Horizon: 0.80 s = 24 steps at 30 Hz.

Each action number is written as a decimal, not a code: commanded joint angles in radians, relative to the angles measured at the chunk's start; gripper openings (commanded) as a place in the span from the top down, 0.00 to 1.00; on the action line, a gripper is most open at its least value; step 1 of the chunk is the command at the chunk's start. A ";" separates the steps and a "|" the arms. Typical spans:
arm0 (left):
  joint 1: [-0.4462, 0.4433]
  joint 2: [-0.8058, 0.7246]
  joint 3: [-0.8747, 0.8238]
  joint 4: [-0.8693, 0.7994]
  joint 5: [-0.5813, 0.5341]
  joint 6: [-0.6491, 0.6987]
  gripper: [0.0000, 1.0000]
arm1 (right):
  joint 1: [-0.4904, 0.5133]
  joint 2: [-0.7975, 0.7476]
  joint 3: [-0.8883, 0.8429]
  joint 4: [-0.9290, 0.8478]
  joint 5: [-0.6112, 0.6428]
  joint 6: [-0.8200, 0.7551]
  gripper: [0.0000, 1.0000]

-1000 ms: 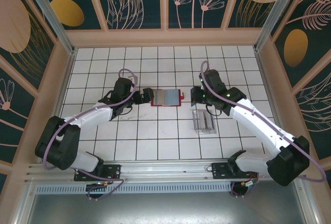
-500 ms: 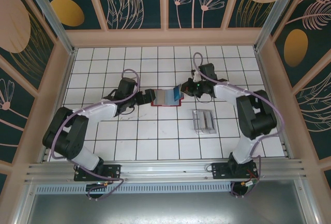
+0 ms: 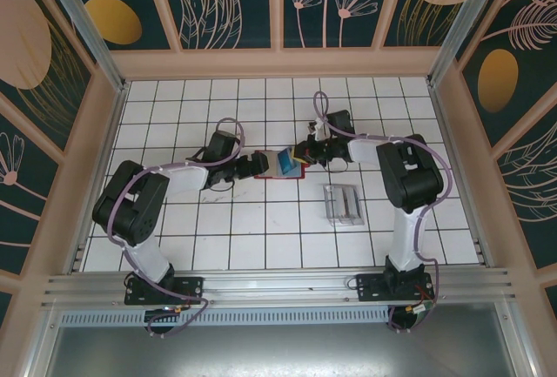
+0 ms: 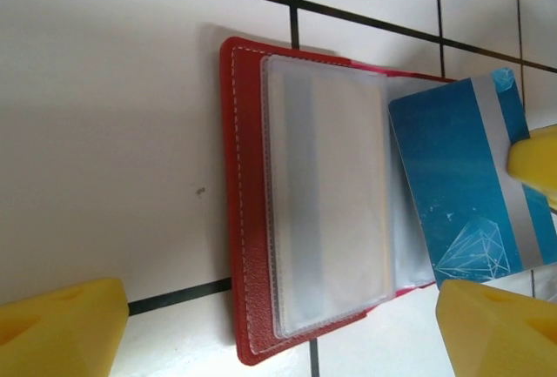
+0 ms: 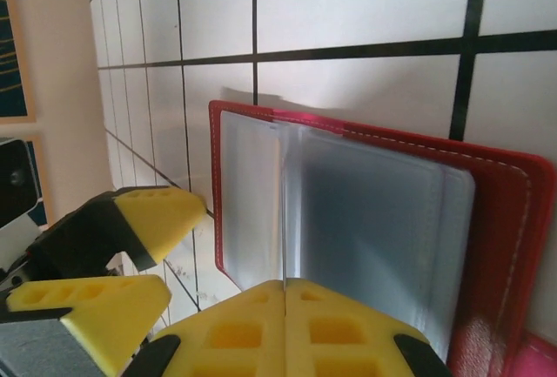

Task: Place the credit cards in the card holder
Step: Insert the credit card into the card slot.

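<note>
Right fingers (image 5: 348,338) clamping credit card (image 4: 461,185), end cropped, over holder (image 4: 248,220)

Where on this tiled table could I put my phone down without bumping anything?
Bare tiles: the far rows between the back wall and the red card holder, and the near rows between the clear tray and the front rail. Crowded: the middle, where the open left gripper and the right gripper, pinching a blue card, meet over the holder.
</note>
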<state>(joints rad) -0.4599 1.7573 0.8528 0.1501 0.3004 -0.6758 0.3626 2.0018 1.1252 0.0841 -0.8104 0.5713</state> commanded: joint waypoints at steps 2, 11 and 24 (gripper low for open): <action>0.005 0.038 0.034 0.028 0.053 -0.032 0.15 | 0.009 0.044 0.037 0.059 -0.071 -0.019 1.00; 0.017 0.099 0.044 0.023 0.073 -0.077 0.34 | 0.010 0.072 0.021 0.069 -0.041 -0.012 1.00; 0.017 0.108 0.026 0.040 0.084 -0.085 0.52 | 0.070 0.077 -0.059 0.257 0.049 0.159 1.00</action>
<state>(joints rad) -0.4301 1.8297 0.8902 0.1719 0.3363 -0.7452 0.4099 2.0647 1.0924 0.2672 -0.8146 0.6739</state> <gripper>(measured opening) 0.490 0.054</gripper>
